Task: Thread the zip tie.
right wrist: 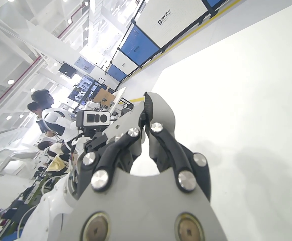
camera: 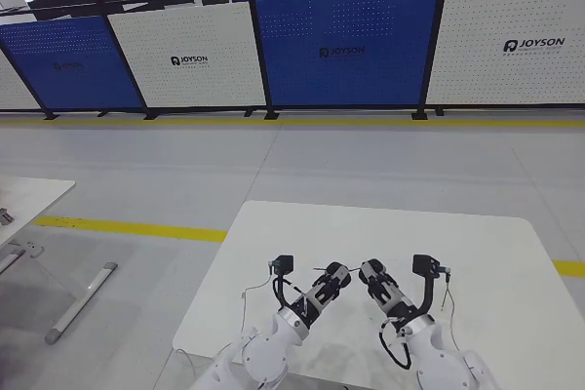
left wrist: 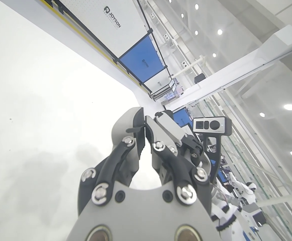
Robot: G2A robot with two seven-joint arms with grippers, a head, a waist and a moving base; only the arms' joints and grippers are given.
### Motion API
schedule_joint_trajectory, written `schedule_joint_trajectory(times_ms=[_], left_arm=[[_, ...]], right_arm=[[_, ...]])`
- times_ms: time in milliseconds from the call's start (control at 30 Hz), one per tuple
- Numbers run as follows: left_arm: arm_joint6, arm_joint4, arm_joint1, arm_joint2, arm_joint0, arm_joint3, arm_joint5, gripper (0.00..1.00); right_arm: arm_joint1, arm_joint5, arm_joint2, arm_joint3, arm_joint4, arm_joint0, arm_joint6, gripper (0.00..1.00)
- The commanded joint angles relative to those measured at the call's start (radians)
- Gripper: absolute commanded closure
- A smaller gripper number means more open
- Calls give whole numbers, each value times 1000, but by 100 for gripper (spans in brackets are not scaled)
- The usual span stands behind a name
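Both arms hover above the near part of the white table point(camera: 468, 244), their tips almost touching. My left gripper point(camera: 336, 276) point(left wrist: 144, 119) is shut on a thin black zip tie point(left wrist: 132, 129), and a short end of the tie sticks out sideways past one finger. My right gripper point(camera: 370, 273) point(right wrist: 144, 104) faces it from the other side, shut on a small black piece of the zip tie point(right wrist: 142, 117) pinched low between its pads. In the left wrist view the right gripper point(left wrist: 161, 116) sits just behind my own fingers.
The table's far edge point(camera: 380, 207) and left edge border open floor with a yellow line point(camera: 127, 229). Another white table point(camera: 19, 195) stands at the far left. Blue and white panels point(camera: 341, 54) line the back.
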Motion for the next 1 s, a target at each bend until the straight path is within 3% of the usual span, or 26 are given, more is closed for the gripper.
schedule_joint_trajectory(times_ms=[0, 200, 533, 967], left_arm=[[2, -2, 0, -1, 1, 0, -2, 55], [12, -3, 0, -7, 3, -1, -5, 62], [31, 2, 0, -17, 4, 0, 2, 100], [30, 7, -1, -17, 3, -4, 0, 100]], right_arm=[[0, 3, -2, 1, -5, 0, 0, 100], [0, 9, -2, 8, -6, 1, -3, 100], [1, 14, 3, 7, -13, -2, -4, 100], [0, 14, 4, 7, -12, 2, -8, 100]])
